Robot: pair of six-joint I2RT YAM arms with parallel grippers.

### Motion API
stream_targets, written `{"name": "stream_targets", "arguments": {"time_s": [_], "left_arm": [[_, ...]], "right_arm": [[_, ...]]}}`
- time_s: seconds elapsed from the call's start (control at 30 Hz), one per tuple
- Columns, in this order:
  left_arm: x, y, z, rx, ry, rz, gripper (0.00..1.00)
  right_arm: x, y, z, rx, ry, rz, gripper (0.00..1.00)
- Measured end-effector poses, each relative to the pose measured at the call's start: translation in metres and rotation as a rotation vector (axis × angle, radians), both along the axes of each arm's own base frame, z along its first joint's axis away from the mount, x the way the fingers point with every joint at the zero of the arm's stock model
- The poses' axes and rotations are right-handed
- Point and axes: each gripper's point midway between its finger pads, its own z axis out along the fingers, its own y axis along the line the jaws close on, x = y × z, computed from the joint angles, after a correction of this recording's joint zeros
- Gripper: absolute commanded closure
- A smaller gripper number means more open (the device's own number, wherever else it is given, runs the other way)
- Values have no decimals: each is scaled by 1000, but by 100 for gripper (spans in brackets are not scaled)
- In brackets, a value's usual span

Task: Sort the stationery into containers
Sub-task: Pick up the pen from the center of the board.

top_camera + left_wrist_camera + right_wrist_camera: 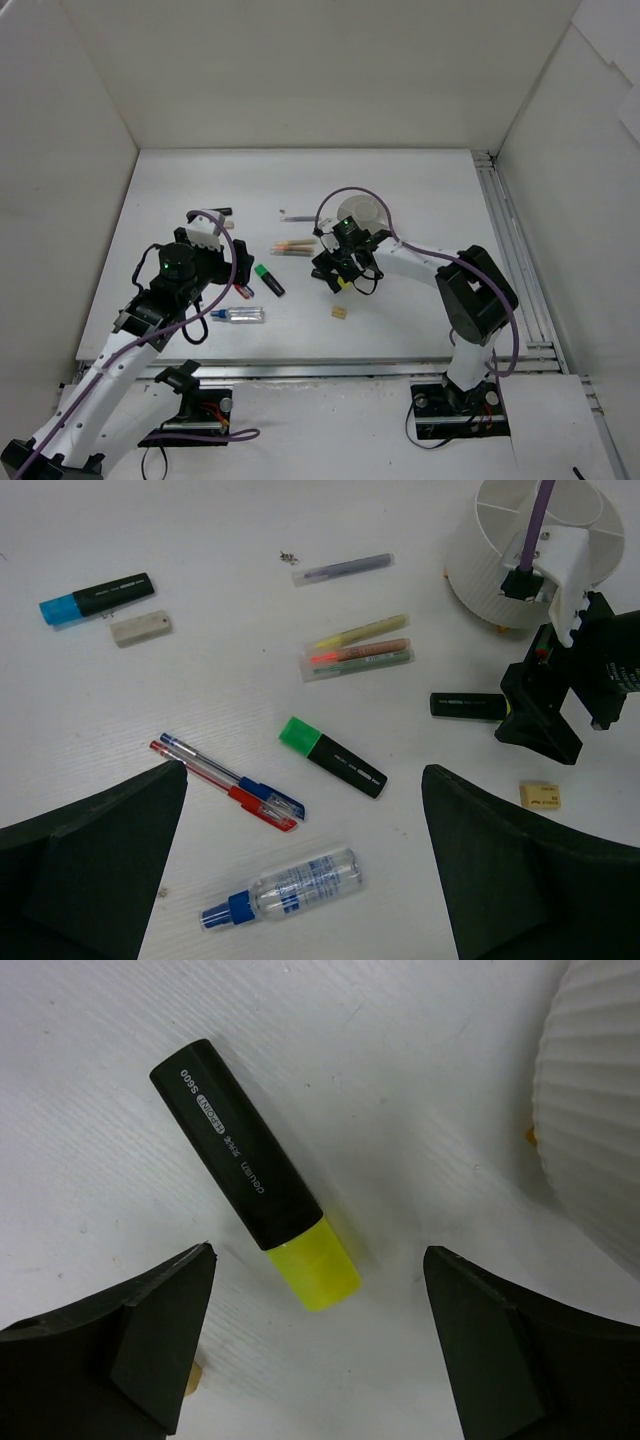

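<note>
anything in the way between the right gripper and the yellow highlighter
Nothing visible. The yellow-capped highlighter lies alone on the bare table, directly between the open jaws of the right gripper, with nothing over it. The white organizer stands close beside it, and no other item lies between them.

High rear view over whole table [420,200]; wrist views close, downward, yellow-capped highlighter [255,1175] and organizer [600,1110] in common.
</note>
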Motion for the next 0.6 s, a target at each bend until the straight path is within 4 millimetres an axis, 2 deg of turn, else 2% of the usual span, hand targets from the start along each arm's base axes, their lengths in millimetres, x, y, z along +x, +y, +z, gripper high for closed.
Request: {"name": "stream_targets", "arguments": {"time_s": [0.07,0.1,0.17,0.2,0.23,0.27,0.33,0.37,0.47,0.6], "left_arm": [[0,0,0,2,0,-1,1],[0,0,0,3,0,-1,1],[0,0,-1,4,1,-2,1],[0,0,-1,4,1,-2,1],[0,0,-1,5,0,-2,1],[0,0,-1,6,0,-3,1],[0,-1,0,5,-1,-7,1],[0,-2,0,4,-2,-11,1],[1,-7,0,6,-5,-47,1],[0,-24,-6,16,8,-156,1]], "right_arm": [[-2,0,-6,-4,18,5,26],[-4,1,-10,-4,30,8,34],[-5,3,-13,-3,38,17,42],[-5,4,-13,4,38,19,53],[-5,5,-13,7,38,22,58],[-5,6,-13,11,40,22,68],[-6,7,-13,18,44,22,77],[-7,8,-13,19,44,22,85],[-9,9,-12,25,45,29,94],[-15,8,-2,40,43,40,95]]}}
